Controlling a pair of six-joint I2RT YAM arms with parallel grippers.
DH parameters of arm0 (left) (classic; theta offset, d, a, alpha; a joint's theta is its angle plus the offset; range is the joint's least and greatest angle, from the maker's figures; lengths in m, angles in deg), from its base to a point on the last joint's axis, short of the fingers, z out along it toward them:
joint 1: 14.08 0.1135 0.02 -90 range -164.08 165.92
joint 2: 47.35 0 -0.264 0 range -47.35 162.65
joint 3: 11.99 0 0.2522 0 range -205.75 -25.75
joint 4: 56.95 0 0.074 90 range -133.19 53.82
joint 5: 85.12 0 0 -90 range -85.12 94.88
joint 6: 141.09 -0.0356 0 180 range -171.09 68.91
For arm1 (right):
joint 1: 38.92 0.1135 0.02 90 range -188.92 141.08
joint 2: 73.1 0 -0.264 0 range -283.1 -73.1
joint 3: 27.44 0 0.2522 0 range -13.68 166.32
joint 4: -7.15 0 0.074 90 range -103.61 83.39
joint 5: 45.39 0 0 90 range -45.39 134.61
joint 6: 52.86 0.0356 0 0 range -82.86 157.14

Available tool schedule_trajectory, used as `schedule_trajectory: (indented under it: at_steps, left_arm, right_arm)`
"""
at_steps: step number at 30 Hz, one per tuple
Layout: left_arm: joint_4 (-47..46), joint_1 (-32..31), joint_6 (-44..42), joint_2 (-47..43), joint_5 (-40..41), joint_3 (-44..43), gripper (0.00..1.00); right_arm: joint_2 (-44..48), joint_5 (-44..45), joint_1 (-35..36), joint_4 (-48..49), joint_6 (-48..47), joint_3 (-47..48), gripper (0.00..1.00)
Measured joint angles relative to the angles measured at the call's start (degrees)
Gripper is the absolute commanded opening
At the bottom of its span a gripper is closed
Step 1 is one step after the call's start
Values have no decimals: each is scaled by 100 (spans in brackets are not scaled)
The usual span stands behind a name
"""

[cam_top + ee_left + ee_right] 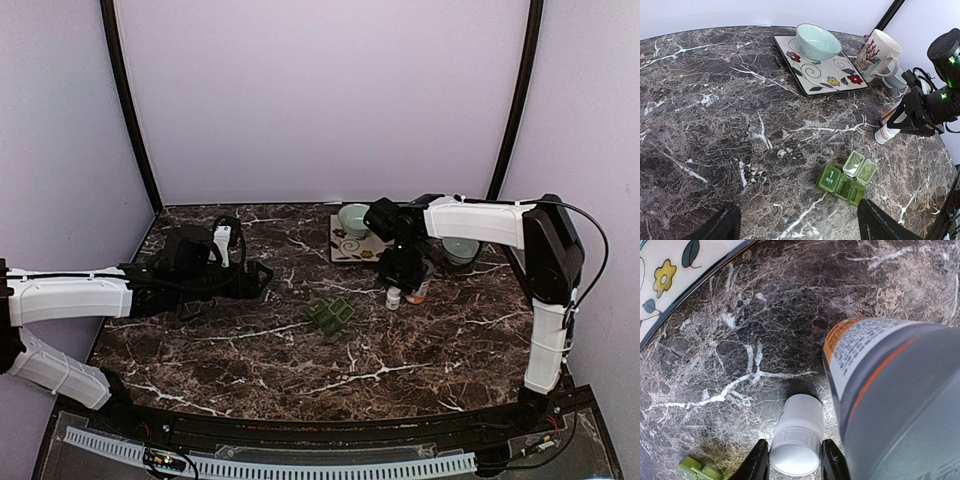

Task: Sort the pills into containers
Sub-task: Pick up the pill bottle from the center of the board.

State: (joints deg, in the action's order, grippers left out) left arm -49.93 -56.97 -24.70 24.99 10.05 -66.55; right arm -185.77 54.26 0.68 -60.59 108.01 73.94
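- Reaching over the right side of the dark marble counter (715,100), the right tool (795,460) has a finger close against each side of the cap of a small white bottle (796,432). It appears clamped on it, and the bottle stands upright on the counter.
- Left tool (801,222): fingers wide apart with nothing between them, hanging over the left half of the counter, well apart from everything else.
- The containers are one green pill organiser (847,177), lying near the middle of the counter, nearer to the arms than the bottles. One lid marked "1" is shut and at least two lids stand open. The exact number of compartments is hard to tell.
- Step in hand, as a judgement: taking hold of the first pill bottle, so sorting has hardly begun. No loose pills show anywhere.
- Next move, as a judgement: lift the bottle clear of its neighbour, get its cap off, probably with help from the left tool, then tip it over an open compartment.
- Count: two bottles, the small white one and a larger orange-labelled bottle (880,390) just beside it.
- Count: two pale green bowls, one (816,42) on a flowered square plate (837,77), a second bowl (462,250) further right.
- Count: one plate, one flowered white mug (879,55), one organiser.
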Motion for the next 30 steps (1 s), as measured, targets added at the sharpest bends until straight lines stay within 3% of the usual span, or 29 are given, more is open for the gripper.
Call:
schedule_trajectory:
  at_steps: [10, 20, 30]
  left_arm:
    - [0, 0, 0, 2, 0, 2, 83]
    - [17, 0, 2, 72, -79, 2, 86]
    - [-92, 74, -72, -98, -975, -55, 86]
  right_arm:
    - [46, -2, 0, 83, -17, -83, 0]
    - [409, -7, 136, 560, -505, -520, 0]
    - [1834, -584, 822, 2343, -2127, -1187, 0]
